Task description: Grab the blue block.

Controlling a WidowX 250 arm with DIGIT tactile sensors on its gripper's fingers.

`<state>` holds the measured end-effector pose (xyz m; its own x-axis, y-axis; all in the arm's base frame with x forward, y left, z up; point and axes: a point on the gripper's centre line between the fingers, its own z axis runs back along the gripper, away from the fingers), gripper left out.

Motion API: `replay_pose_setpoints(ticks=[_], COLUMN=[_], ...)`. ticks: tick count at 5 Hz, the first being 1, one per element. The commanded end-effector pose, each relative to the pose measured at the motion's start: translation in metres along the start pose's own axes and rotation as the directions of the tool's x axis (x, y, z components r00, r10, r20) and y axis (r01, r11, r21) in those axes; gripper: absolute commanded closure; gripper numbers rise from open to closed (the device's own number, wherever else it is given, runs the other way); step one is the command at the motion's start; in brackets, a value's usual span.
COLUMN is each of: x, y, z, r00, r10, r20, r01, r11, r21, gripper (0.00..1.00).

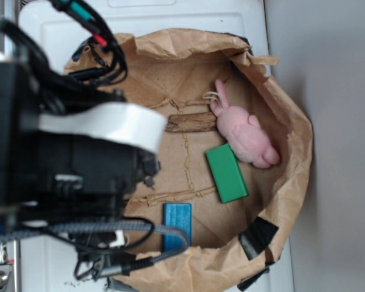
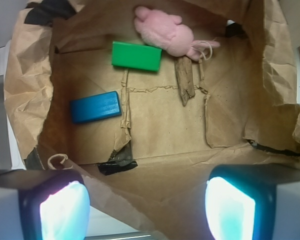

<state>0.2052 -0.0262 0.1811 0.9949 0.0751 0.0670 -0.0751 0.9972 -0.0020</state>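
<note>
Hand (image 2: 145, 207) spread above bag, blue block (image 2: 95, 106) apart from green block (image 2: 136, 56)

Black WidowX arm with a white band and trailing cables

The arm (image 1: 61, 158) is boxy matte black, wrapped by a glossy white curved band (image 1: 109, 125); black cables (image 1: 103, 61) loop over it, one with red and green sleeves, and a grey braided cable (image 1: 97, 228) runs below. In the wrist view, the tool (image 2: 147, 207) shows two dark-framed fingers (image 2: 62, 207) with pale, glowing pads.
</note>
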Motion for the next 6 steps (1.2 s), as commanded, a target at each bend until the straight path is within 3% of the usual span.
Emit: replay_pose_setpoints(ticks=[1,2,3,4,5,6], x=[0.028,0.050,0.054,0.054,0.058,0.058], y=[0.009,0.013,0.017,0.013,0.012,0.012], z=[-0.004,-0.014,-0.018,-0.044,-0.063,-0.063], r00=[0.998,0.991,0.958,0.875,0.835,0.835], r10=[-0.062,-0.135,-0.270,-0.458,-0.541,-0.541], r20=[-0.007,0.018,0.095,0.158,0.102,0.102], r01=[0.061,0.136,0.276,0.463,0.545,0.545], r11=[0.997,0.989,0.959,0.886,0.838,0.838], r21=[-0.049,-0.064,-0.066,0.011,-0.016,-0.016], gripper=[0.00,0.00,0.00,0.00,0.00,0.00])
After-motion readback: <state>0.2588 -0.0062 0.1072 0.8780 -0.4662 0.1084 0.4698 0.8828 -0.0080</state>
